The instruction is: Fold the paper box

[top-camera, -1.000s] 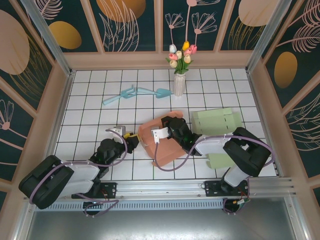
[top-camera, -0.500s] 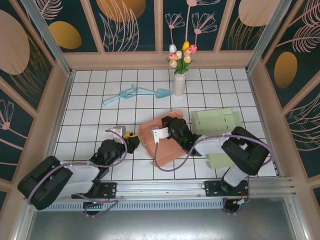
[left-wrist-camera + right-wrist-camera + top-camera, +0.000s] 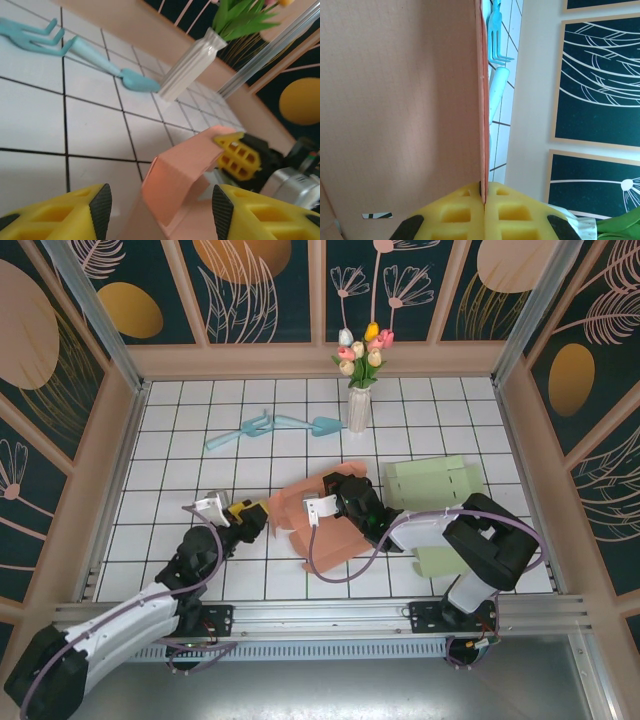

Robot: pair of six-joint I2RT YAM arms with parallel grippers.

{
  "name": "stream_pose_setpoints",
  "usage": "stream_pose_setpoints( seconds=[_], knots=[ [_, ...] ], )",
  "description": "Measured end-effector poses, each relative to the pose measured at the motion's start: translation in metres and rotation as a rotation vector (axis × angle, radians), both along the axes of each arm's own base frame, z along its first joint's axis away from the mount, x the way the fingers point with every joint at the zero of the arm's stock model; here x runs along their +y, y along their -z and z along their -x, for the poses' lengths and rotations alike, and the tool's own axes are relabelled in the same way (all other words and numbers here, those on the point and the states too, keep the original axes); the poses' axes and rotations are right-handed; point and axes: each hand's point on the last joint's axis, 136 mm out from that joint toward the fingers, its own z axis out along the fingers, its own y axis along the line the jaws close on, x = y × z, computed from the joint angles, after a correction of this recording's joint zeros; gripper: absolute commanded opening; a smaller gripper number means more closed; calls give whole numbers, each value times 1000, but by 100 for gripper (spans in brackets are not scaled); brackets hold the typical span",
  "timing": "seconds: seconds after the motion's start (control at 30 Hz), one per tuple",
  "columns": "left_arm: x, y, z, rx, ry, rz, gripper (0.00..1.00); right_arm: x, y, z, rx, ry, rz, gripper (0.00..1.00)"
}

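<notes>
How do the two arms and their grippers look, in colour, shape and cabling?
The left arm and the right arm have white link covers, bulky black joints and a thin purple cable looping alongside. The left gripper and the right gripper have yellow fingers moulded with a grid of rectangular hollows, and black pads on their sides.

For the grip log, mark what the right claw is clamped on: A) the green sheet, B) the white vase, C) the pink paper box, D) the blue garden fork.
C: the right wrist view shows the right claw shut on the edge of the pink paper box.
</notes>
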Motion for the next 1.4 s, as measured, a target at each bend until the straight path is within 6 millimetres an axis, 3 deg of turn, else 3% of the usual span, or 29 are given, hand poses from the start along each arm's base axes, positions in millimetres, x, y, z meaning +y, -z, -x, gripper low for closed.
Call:
stream_pose_setpoints(
  seconds=[0.13,0.47,0.7,0.93,1.13,1.4],
  knots=[
    [3,0,2,9,-11,11,55,0,0,0,1,0,0,0],
    [25,37,-7,140,-152,-54,53,0,0,0,1,0,0,0],
    [41,51,-10,183,-249,-83,54,0,0,0,1,-1,0,0],
    [60,85,-8,276,-341,-201,54,0,0,0,1,-1,0,0],
    [66,117,-3,364,-345,-307,54,0,0,0,3,0,-2,0],
    [50,114,-8,334,-279,-305,53,0,1,0,3,0,-1,0]
  ],
)
